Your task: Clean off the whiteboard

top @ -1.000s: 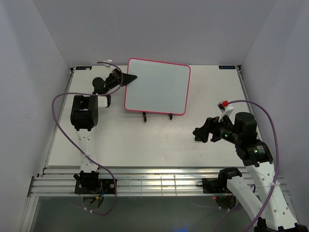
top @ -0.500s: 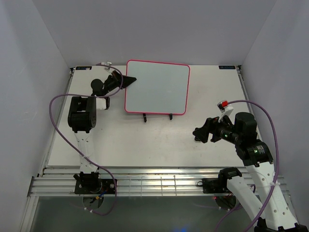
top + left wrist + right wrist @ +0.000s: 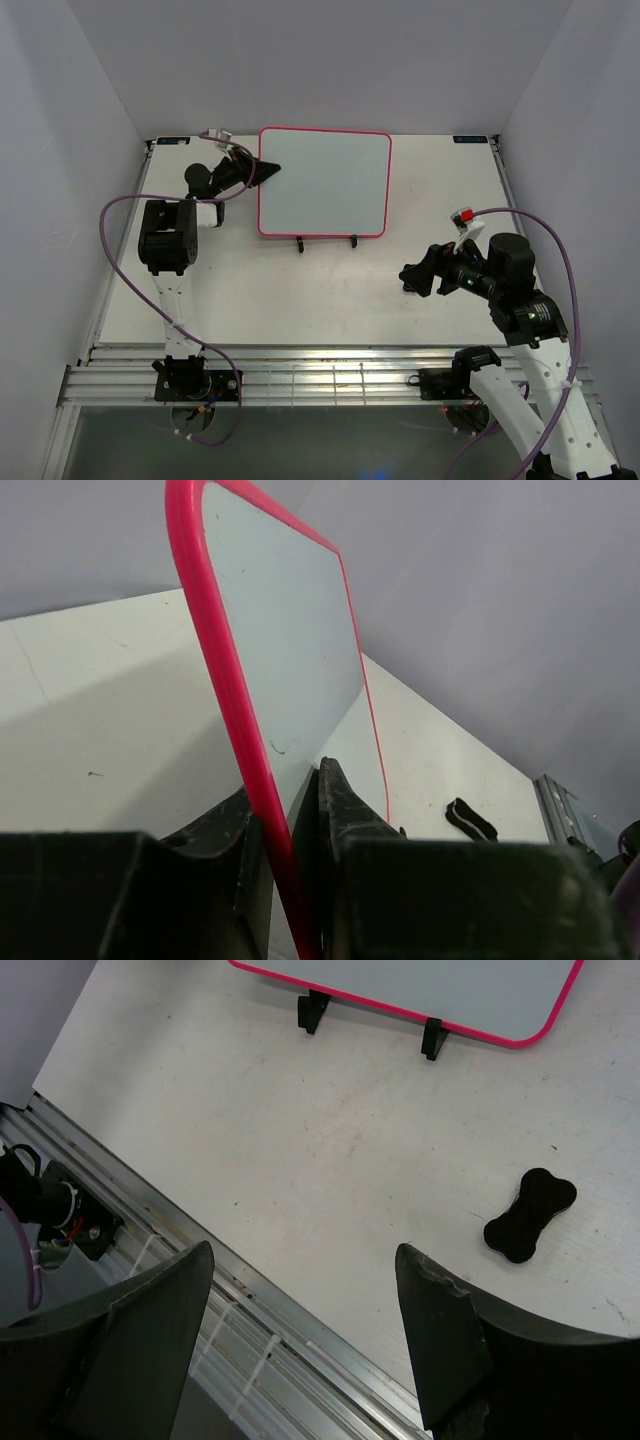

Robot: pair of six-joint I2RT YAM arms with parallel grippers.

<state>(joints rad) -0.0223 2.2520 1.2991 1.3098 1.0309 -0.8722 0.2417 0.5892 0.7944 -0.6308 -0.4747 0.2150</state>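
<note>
Mostly the whiteboard [image 3: 324, 182] is in plain sight: it stands toward the far edge of the tabletop, about midway between the left and right edges, tilted back on a stand. Only two black feet [image 3: 299, 243] of that stand show below the board's near edge, and the rest is hidden behind the board. The board's back cannot be seen in any view. Its face looks blank from above. The left wrist camera shows one small dark mark on it close to the frame, too faint to read.

The left gripper [image 3: 268, 167] pinches the board's pink-red frame on the left side. In the left wrist view the left gripper [image 3: 288, 800] has one finger on each side of the frame, and the lower stretch of the frame is cut off at the bottom of that view. The right gripper [image 3: 412, 278] hangs over the table near the right edge, well apart from the board. In its own camera the right gripper [image 3: 300, 1260] is spread wide with nothing between the fingers. A black bone-shaped eraser [image 3: 530, 1214] lies flat on the table in that view. From above I cannot pick it out beneath the right arm.

The table [image 3: 300, 290] is white and matte, with faint scuffs and specks. A metal rail [image 3: 300, 375] runs along its near edge, where both arm bases are bolted. Plain pale grey walls close in the far, left and right sides. Purple cables loop from each arm.
</note>
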